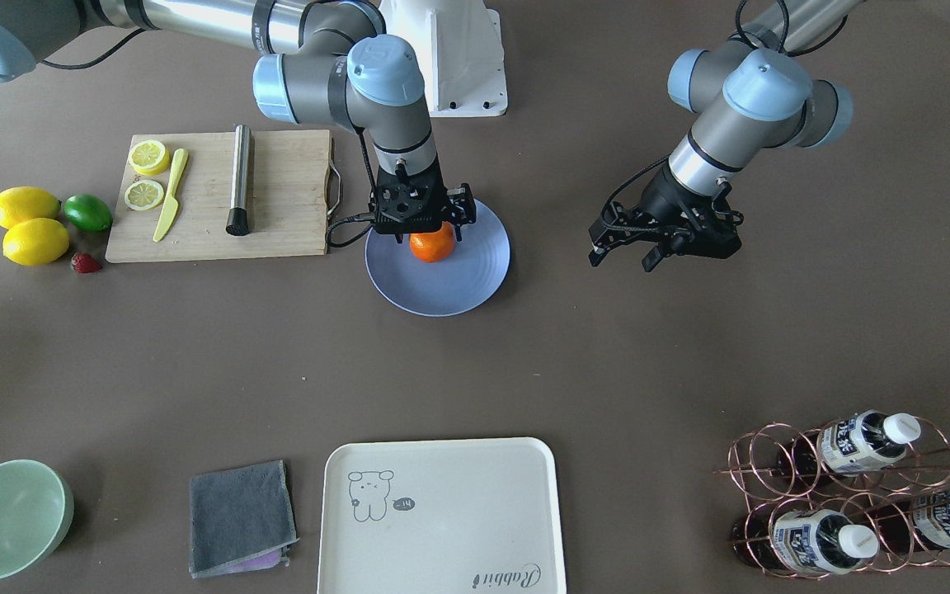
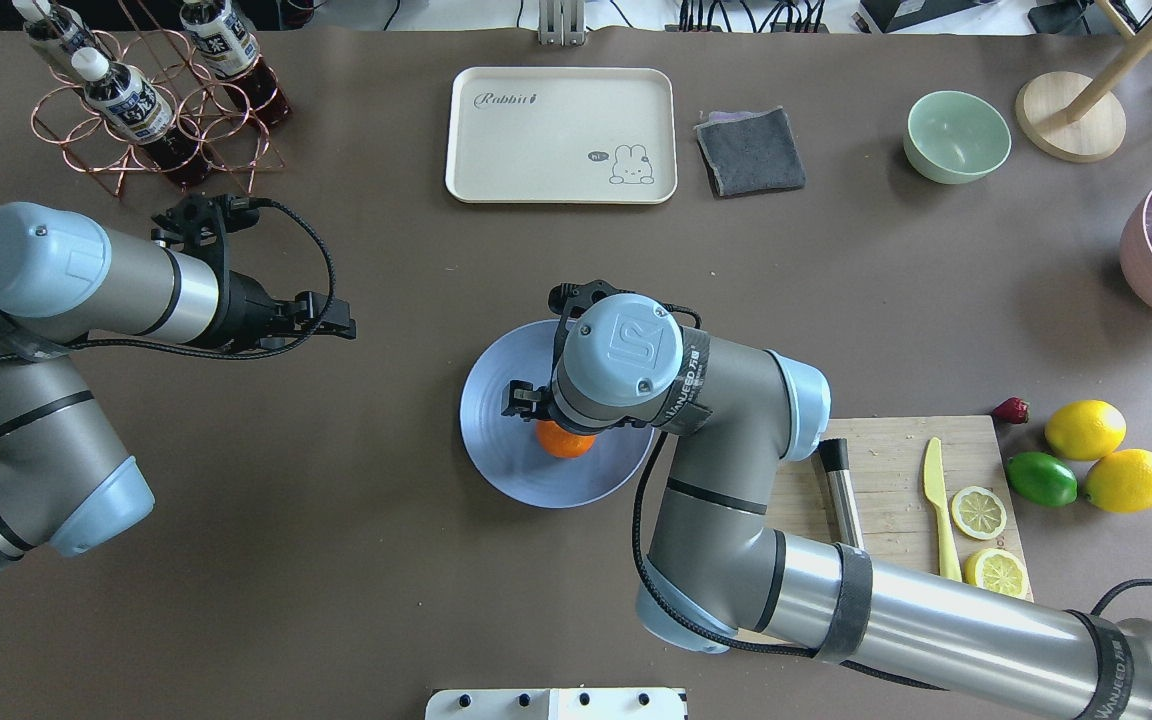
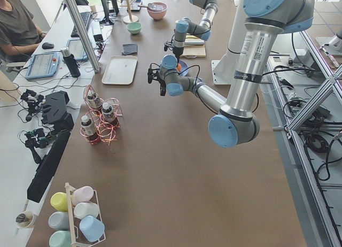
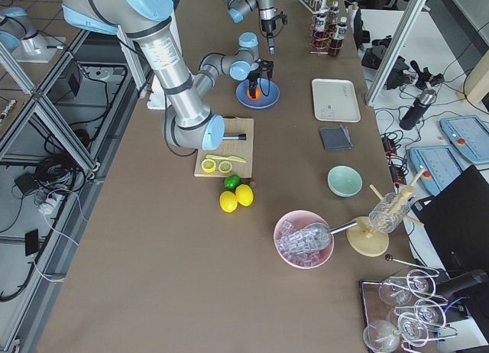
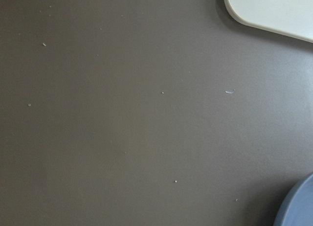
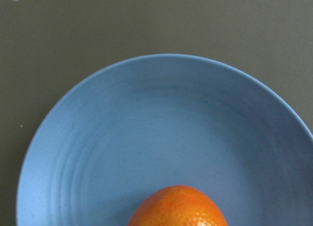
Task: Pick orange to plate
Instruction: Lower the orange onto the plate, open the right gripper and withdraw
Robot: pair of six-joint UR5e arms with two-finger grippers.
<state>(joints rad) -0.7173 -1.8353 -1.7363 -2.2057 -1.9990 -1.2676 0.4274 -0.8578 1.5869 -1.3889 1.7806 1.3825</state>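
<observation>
the orange sits on the periwinkle plate, a little off centre toward the robot. the right gripper hangs straight down over it, its fingers parted to either side and seemingly clear of the peel, gripping nothing. the left gripper hovers well apart, spread and empty. the placing looks done, and only lifting the right arm away seems left.

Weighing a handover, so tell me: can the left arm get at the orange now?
Probably not: the right pincer straddles the orange on the plate, blocking it from above, and the left pincer hangs well off to the side.
</observation>
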